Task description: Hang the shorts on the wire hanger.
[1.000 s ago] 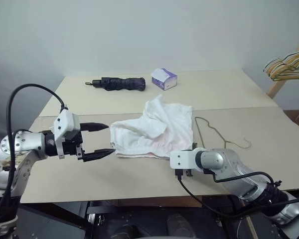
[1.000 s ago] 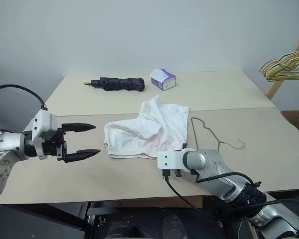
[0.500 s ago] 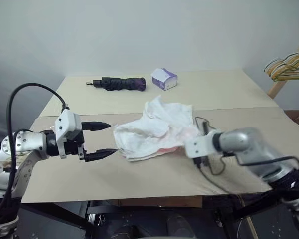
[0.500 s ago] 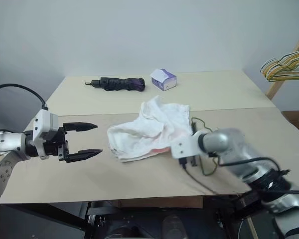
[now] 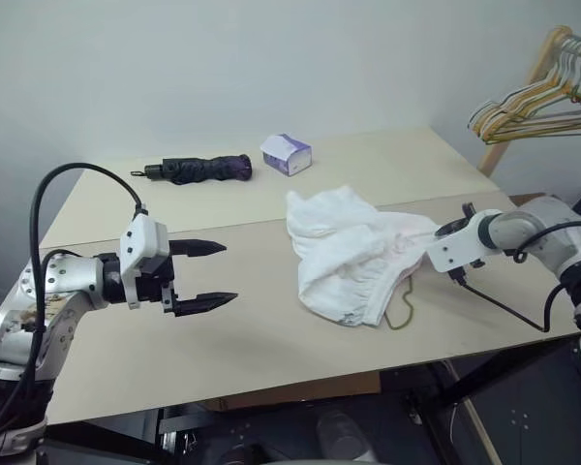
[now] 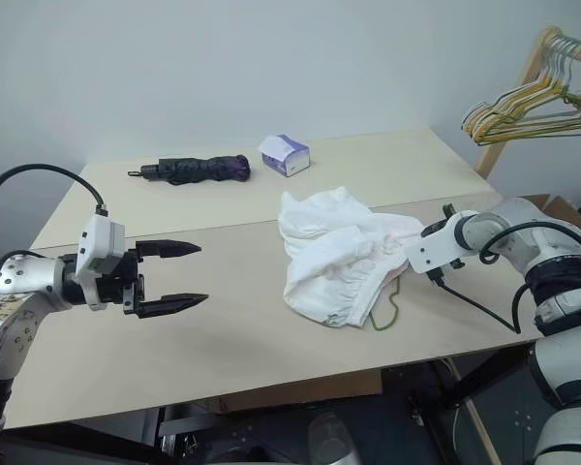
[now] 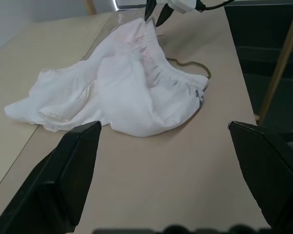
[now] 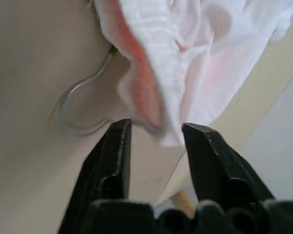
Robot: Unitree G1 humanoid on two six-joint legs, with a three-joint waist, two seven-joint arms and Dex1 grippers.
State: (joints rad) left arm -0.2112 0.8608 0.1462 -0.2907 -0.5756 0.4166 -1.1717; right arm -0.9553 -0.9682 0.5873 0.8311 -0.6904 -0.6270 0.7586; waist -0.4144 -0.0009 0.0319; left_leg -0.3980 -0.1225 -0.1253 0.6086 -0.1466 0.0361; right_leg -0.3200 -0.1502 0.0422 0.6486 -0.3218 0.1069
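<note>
The shorts [image 5: 353, 254] are lying bunched on the counter [image 5: 252, 334], covering most of the wire hanger [image 5: 403, 312]. Right end effector [image 8: 154, 141], jaws parted, is seemingly touching the hem; left end effector [image 5: 205, 276] is hovering spread. Snagging cloth risks dragging the hanger.

Worktop [image 5: 271, 339]: pale beige, a seam running across it.
Umbrella [image 5: 198, 169]: folded, dark, lying flat at the far side.
Tissue box [image 5: 287, 154]: purple and white, just beside the umbrella.
Hangers [image 5: 533, 100]: coloured bunch on a wooden rack [image 5: 523, 92], off the worktop's far corner.
</note>
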